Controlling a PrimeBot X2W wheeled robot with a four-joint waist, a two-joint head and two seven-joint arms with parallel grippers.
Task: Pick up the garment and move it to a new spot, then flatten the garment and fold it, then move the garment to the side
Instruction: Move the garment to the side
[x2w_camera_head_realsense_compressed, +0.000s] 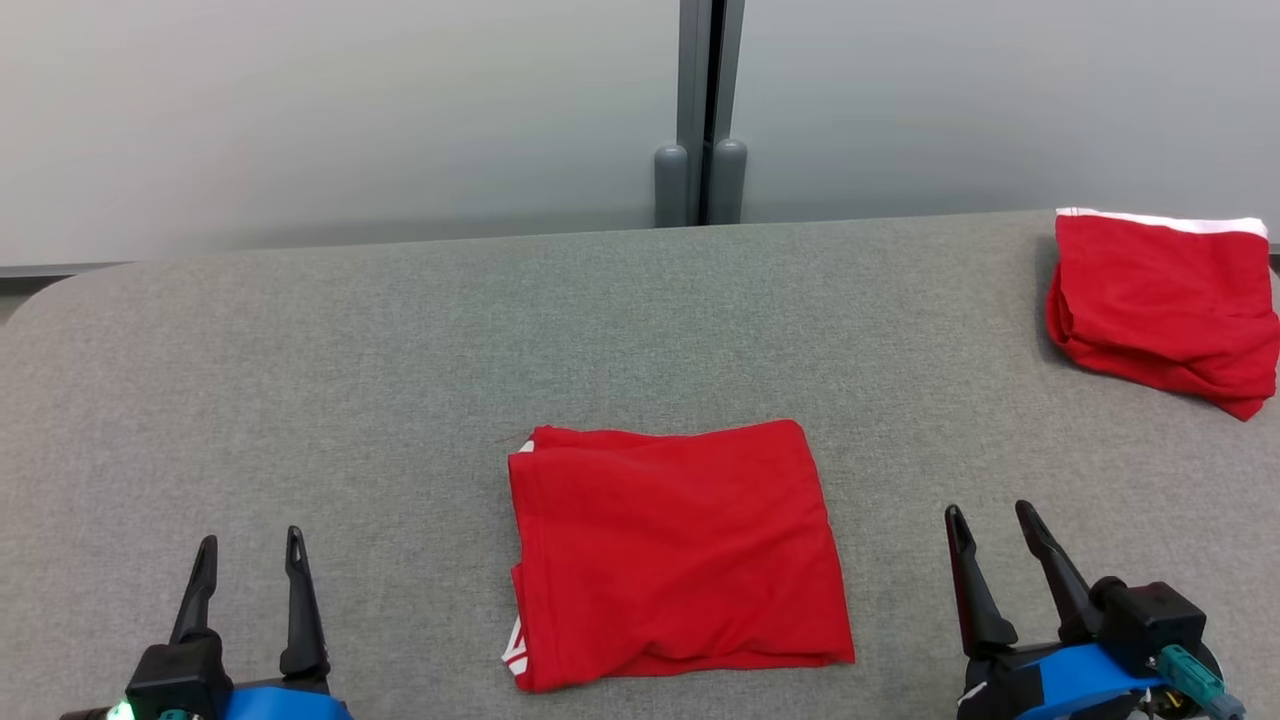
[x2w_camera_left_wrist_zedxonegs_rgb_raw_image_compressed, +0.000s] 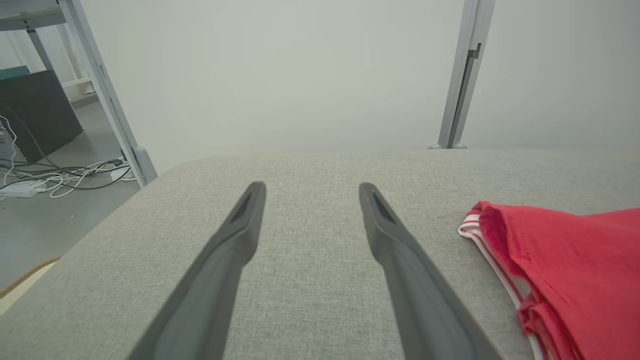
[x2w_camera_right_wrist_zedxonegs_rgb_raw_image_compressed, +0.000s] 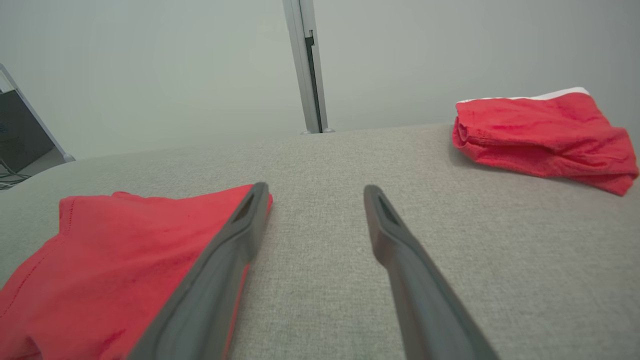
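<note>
**Head view.** The folded red garment (x2w_camera_head_realsense_compressed: 675, 555) lies flat on the grey tabletop (x2w_camera_head_realsense_compressed: 400, 350) at 6 o'clock from the middle of the picture, close to the near edge. White trim peeks out at its left corners. A second red piece (x2w_camera_head_realsense_compressed: 1160, 305), with a white band along its far edge, sits folded at 2 o'clock against the right border. It is well apart from the garment. A grey post (x2w_camera_head_realsense_compressed: 708, 110) stands behind the tabletop at 12 o'clock. The left jaws are at 8 o'clock, their dark fingers (x2w_camera_head_realsense_compressed: 296, 600) spread with nothing between them, well clear of the garment. The right jaws are at 4 o'clock, likewise released and empty, near the garment's right edge but apart from it.

**Left wrist view.** The left jaws stand wide over bare tabletop and grasp nothing. The garment (x2w_camera_left_wrist_zedxonegs_rgb_raw_image_compressed: 575, 270) lies at 4 o'clock, its white-striped hem turned towards the camera. Loose cables (x2w_camera_left_wrist_zedxonegs_rgb_raw_image_compressed: 60, 177) trail across the floor at 9 o'clock, beyond the rounded corner of the tabletop.

**Right wrist view.** The right jaws are spread and hold nothing. The garment (x2w_camera_right_wrist_zedxonegs_rgb_raw_image_compressed: 115, 250) lies at 8 o'clock. The finger on that side crosses its edge in this view, and I cannot tell whether it touches the cloth. The second red piece (x2w_camera_right_wrist_zedxonegs_rgb_raw_image_compressed: 540, 135) rests at 2 o'clock, near the far edge.
</note>
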